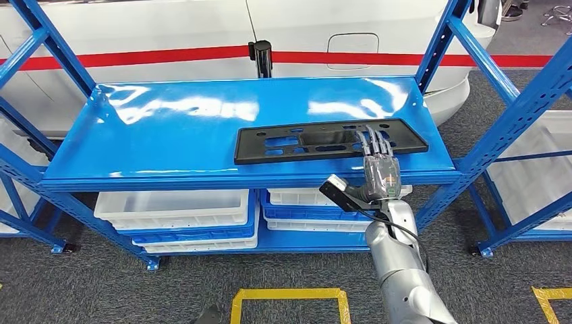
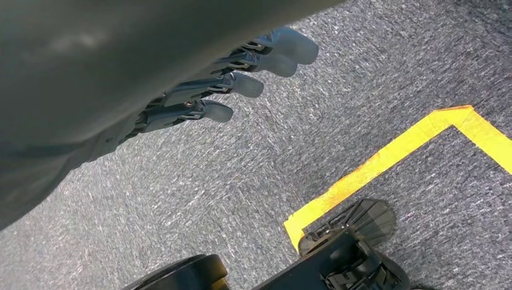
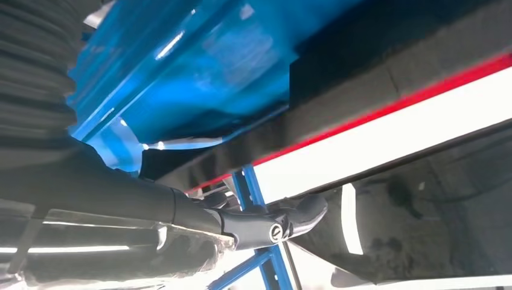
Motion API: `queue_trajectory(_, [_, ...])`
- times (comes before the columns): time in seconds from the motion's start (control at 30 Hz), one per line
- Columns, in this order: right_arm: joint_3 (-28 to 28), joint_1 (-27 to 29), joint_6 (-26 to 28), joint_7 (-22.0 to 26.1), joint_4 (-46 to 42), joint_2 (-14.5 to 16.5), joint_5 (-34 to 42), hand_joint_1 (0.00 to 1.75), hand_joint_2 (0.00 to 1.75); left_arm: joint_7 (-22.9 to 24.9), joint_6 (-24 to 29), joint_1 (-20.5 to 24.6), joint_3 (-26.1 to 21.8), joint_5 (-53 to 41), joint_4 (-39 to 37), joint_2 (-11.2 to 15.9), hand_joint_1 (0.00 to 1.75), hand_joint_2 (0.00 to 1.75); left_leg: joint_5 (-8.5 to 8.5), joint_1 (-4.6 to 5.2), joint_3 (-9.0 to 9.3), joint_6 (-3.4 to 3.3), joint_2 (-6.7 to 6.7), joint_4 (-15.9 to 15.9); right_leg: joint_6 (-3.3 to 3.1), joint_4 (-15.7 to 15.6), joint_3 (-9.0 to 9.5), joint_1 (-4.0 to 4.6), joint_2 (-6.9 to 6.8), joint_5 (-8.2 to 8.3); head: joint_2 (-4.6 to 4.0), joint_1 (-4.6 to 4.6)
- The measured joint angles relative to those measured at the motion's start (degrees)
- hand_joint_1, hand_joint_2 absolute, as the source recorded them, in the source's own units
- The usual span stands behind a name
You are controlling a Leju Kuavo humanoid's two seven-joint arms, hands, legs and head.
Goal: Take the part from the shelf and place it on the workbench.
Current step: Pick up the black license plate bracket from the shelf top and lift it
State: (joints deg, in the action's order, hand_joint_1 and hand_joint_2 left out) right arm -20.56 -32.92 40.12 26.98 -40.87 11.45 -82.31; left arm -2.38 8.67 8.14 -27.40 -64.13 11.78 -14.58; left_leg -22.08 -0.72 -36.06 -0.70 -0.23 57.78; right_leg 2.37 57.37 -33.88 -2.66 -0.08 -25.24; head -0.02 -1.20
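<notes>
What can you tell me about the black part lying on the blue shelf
The black part is a long, flat, rectangular panel, apparently matte plastic, pierced by several cutouts and small holes with a larger recess near its middle. It lies flat on the blue shelf, toward its front right. The right hand reaches over its near edge, fingers laid on top; whether it grips the part is unclear.

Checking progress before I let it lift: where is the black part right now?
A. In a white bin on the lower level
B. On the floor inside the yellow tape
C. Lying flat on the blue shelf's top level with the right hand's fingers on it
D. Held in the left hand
C: the black part lies flat on the blue shelf, the right hand with its fingers laid over the near edge.
</notes>
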Motion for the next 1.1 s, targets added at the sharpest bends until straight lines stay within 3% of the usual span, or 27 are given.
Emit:
queue_trajectory(0.4, [-0.8,-0.8,0.0,-1.6,-1.0,0.0,-3.0,0.00,0.00,-0.4,1.0,0.0,1.1,-0.9,0.0,0.0,0.00,0.00,0.01,0.70,-0.22,0.14,-0.04,0.0,0.14,-0.3,0.08,0.33,-0.01,0.04,0.00,0.01])
queue_trajectory(0.87, [1.0,-0.5,0.0,-2.7,-2.0,-0.1,-3.5,0.00,0.00,-0.9,0.9,-0.1,1.3,-0.9,0.0,0.0,0.00,0.00,-0.03,0.73,-0.30,0.05,-0.05,0.0,0.33,-0.9,0.34,0.30,-0.02,0.16,0.00,0.01])
queue_trajectory(1.1, [6.7,-0.3,0.0,-8.6,-2.6,-0.5,-6.7,0.00,0.00,-0.9,0.4,-0.1,1.7,-1.0,0.0,0.0,0.00,0.00,-0.04,0.73,-0.30,0.04,-0.04,0.0,0.33,-0.9,0.33,0.31,-0.01,0.16,0.00,0.00])
